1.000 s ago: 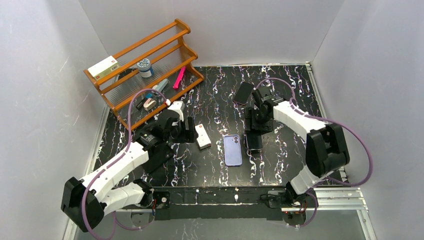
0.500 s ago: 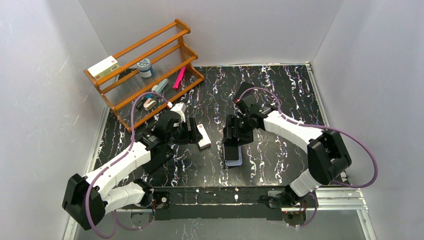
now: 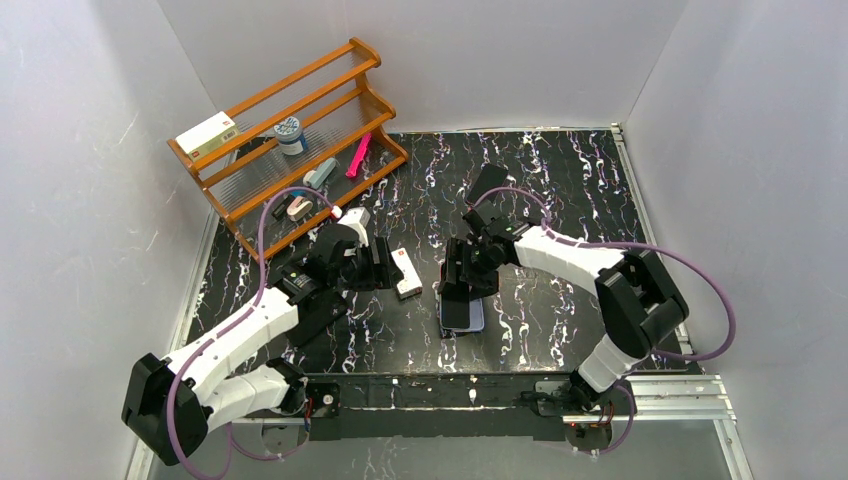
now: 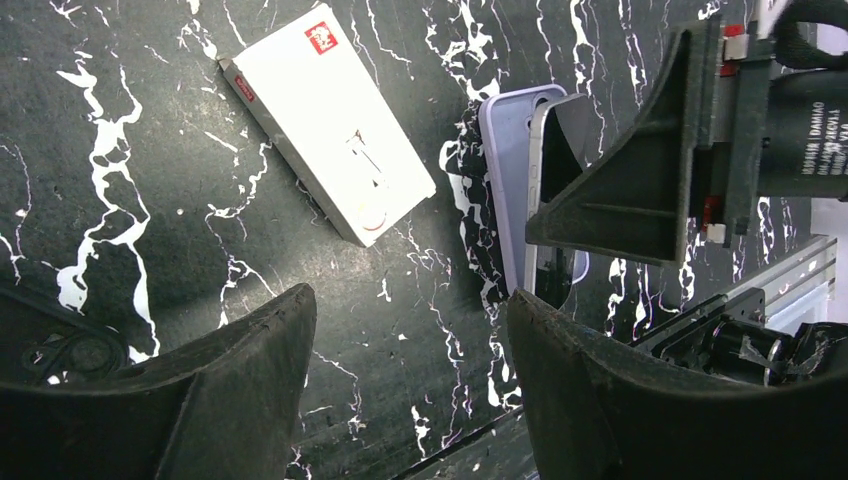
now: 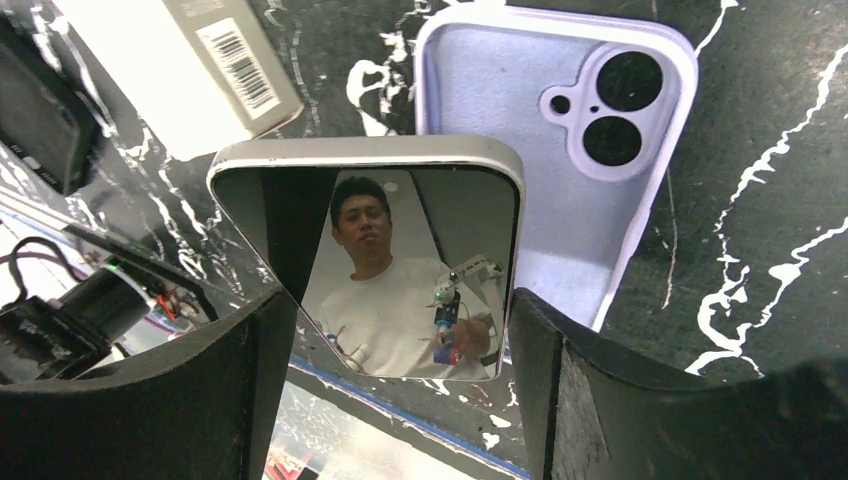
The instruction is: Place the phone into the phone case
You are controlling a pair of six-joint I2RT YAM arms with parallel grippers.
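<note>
The lavender phone case (image 5: pixel 560 150) lies open side up on the black marbled table, its camera cut-out at the far end. My right gripper (image 5: pixel 400 330) is shut on the phone (image 5: pixel 390 250), whose glossy screen reflects the room, and holds it tilted over the near half of the case. In the top view the phone (image 3: pixel 458 306) covers most of the case (image 3: pixel 479 320), under the right gripper (image 3: pixel 468 276). My left gripper (image 3: pixel 378 266) is open and empty, left of the case. The left wrist view shows the case (image 4: pixel 503 130) and the phone's edge (image 4: pixel 545 175).
A white box (image 3: pixel 405 272) lies between the left gripper and the case, also seen in the left wrist view (image 4: pixel 330 120). A wooden rack (image 3: pixel 290 130) with small items stands at the back left. A dark flat object (image 3: pixel 487 185) lies behind the right arm.
My right gripper has carried the phone leftward from beside the case to above it. The left arm has hardly moved.
</note>
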